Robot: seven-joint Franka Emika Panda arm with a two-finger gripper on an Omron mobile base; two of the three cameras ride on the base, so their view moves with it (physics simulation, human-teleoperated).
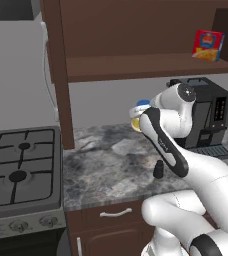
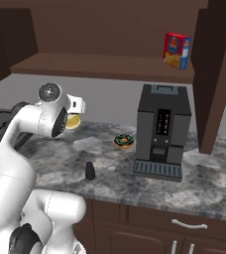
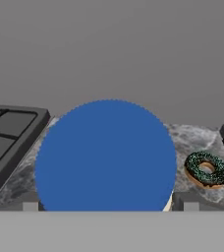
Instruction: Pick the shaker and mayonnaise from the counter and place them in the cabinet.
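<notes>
A robot arm holds the mayonnaise point(image 3: 105, 156) jar lid-first between its wide-set fingers point(image 3: 187, 201), lifted above the counter point(image 1: 111, 165) below the cabinet point(image 1: 136, 66) shelf, while the shaker point(image 2: 89, 170) stands on the stone nearer the front edge.

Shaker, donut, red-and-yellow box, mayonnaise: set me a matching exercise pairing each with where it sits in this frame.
Things:
1. shaker
2. donut
3. red-and-yellow box
4. mayonnaise

Places:
A. on the cabinet shelf
B. at the gripper, blue lid facing the hand camera
C. flat on the counter, left of the coffee machine
D. upright near the counter's front edge

Pairs: 1-D, 2-C, 3-A, 4-B
</notes>
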